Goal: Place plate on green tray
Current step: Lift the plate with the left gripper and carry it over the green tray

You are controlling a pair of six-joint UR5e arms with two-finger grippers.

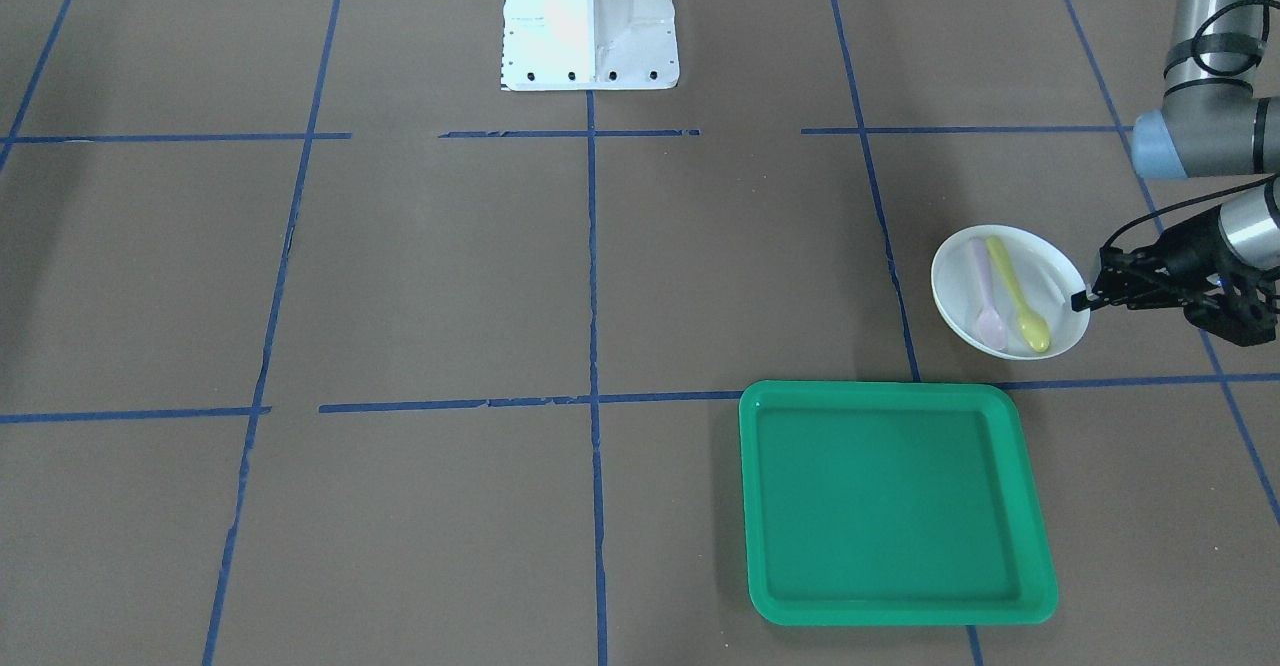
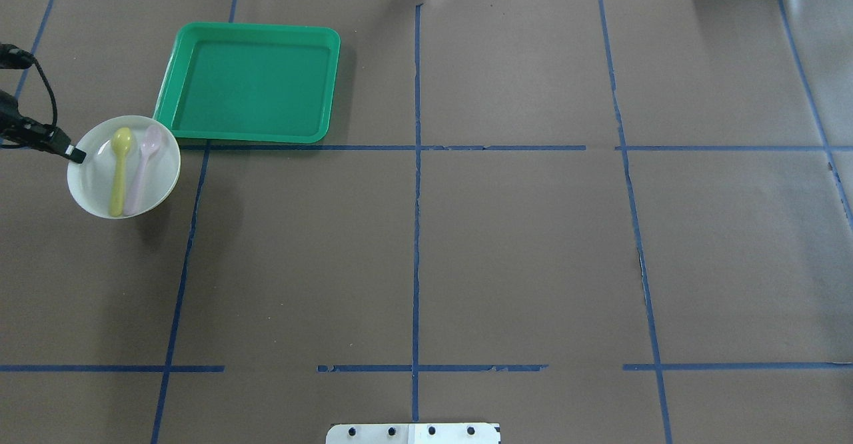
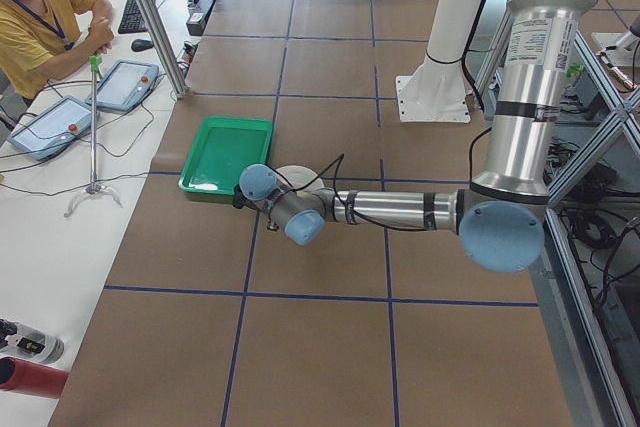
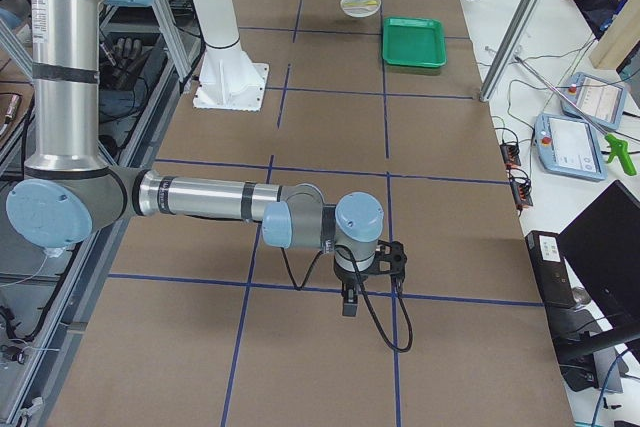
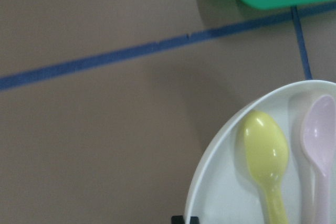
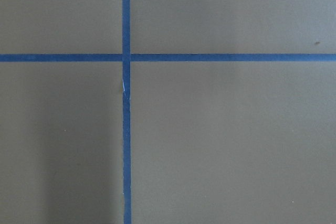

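- Overhead view: the plate (image 2: pixel 93 187) sits out at the bench's (image 2: pixel 466 244) far-left corner. It is not on the green tray (image 2: pixel 253 84) yet, and the tray lies just beside it at about 1 o'clock.
- The left arm (image 1: pixel 1200 136) comes in low from the plate's 9 o'clock side. The left jaws look pinched together on the rim at about 10 o'clock. An edge grip makes sense, since a shallow plate offers no other hold.
- The plate carries cargo: a yellow spoon (image 2: pixel 120 171) and a pale pink spoon (image 2: pixel 143 167) lie side by side, bowls pointing to 12 o'clock. The grip lands on bare rim clear of both, so nothing is trapped under a finger.
- A shadow spills out past the plate toward 5 o'clock. My read is that the plate is raised a little off the bench, though I can't be sure.
- The tray floor shows bare green, so there is plenty of room. The job looks like a short carry toward 1 o'clock, clearing the tray's low rim and then lowering.
- The risk is that a one-sided pinch lets the plate tip, and then those loose spoons slide. Keeping it level is the thing to watch.
- The right arm (image 4: pixel 200 197) is parked well away over bare bench, out of the left arm's way. Its wrist camera shows only blue tape lines (image 6: pixel 126 129), and the right jaws are wide apart.
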